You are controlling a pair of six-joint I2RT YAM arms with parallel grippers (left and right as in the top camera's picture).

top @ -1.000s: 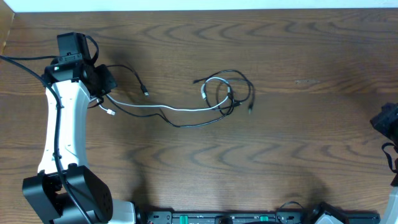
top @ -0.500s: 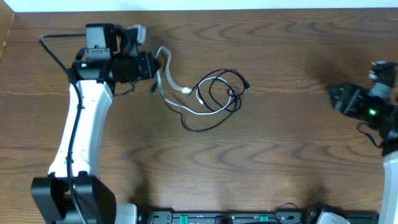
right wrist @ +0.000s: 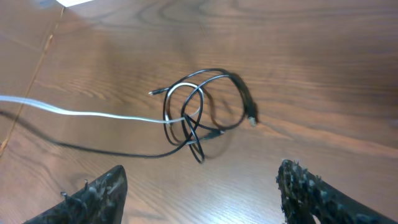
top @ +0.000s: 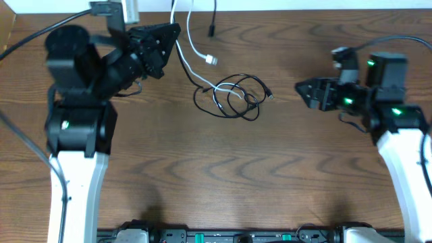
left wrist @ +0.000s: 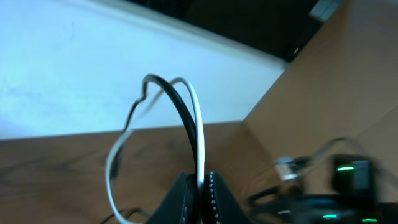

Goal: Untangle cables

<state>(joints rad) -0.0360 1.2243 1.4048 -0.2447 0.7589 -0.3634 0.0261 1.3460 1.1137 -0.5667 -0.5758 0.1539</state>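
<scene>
Two thin cables, one white and one black, stay knotted in a tangle on the table middle. My left gripper is raised at the back left, shut on both cables. The left wrist view shows them pinched side by side in that gripper and looping above it as a cable loop. A white plug and a black plug hang free. My right gripper stands open to the right of the tangle, apart from it. In the right wrist view its empty fingers frame the tangle.
The brown wooden table spreads all round the tangle. A pale wall edge runs along the back. Thick black arm wires trail behind my left arm. The arm bases sit at the front edge.
My left gripper has lifted the cables up and towards the back. My right arm has moved in from the right, and its gripper has opened.
</scene>
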